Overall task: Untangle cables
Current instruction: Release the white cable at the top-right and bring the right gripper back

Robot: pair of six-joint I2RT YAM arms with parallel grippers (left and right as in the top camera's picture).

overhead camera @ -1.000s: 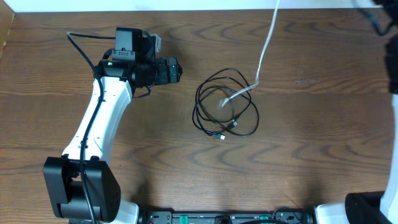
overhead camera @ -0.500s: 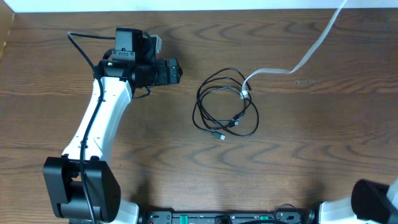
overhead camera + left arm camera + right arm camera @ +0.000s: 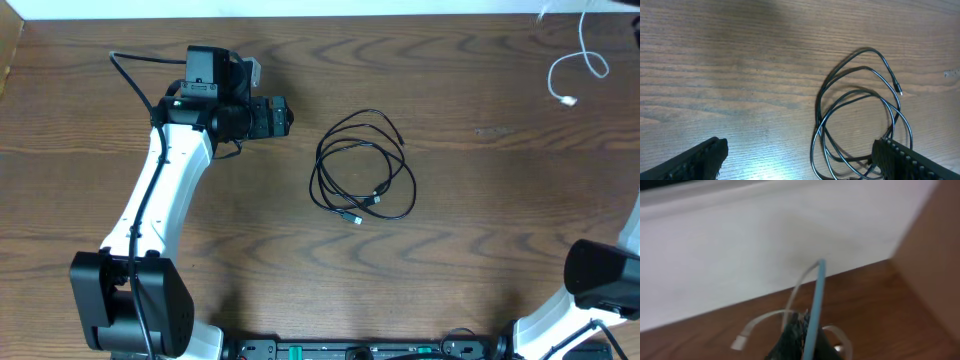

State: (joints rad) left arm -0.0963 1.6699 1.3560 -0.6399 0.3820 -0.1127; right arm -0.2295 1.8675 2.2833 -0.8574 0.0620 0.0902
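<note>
The black cable [image 3: 362,165] lies in a loose coil at the table's middle, with a plug end poking out at the near edge. My left gripper [image 3: 286,115] is open just left of the coil. In the left wrist view this gripper [image 3: 800,162] hovers over the wood, and the black cable [image 3: 860,120] runs ahead of it and close to the right finger [image 3: 905,160]. The white cable [image 3: 578,68] dangles at the far right corner, apart from the black one. My right gripper [image 3: 802,332] is shut on the white cable [image 3: 815,295], whose plug [image 3: 740,341] hangs to the left.
The left arm [image 3: 160,200] stretches across the table's left side. Part of the right arm's base [image 3: 600,272] shows at the bottom right. A white wall [image 3: 765,235] runs behind the table's far edge, and a brown panel [image 3: 935,265] stands at the right.
The white cable has been drawn out of the black coil and carried to the far right corner. The black coil and the left arm stayed in place.
</note>
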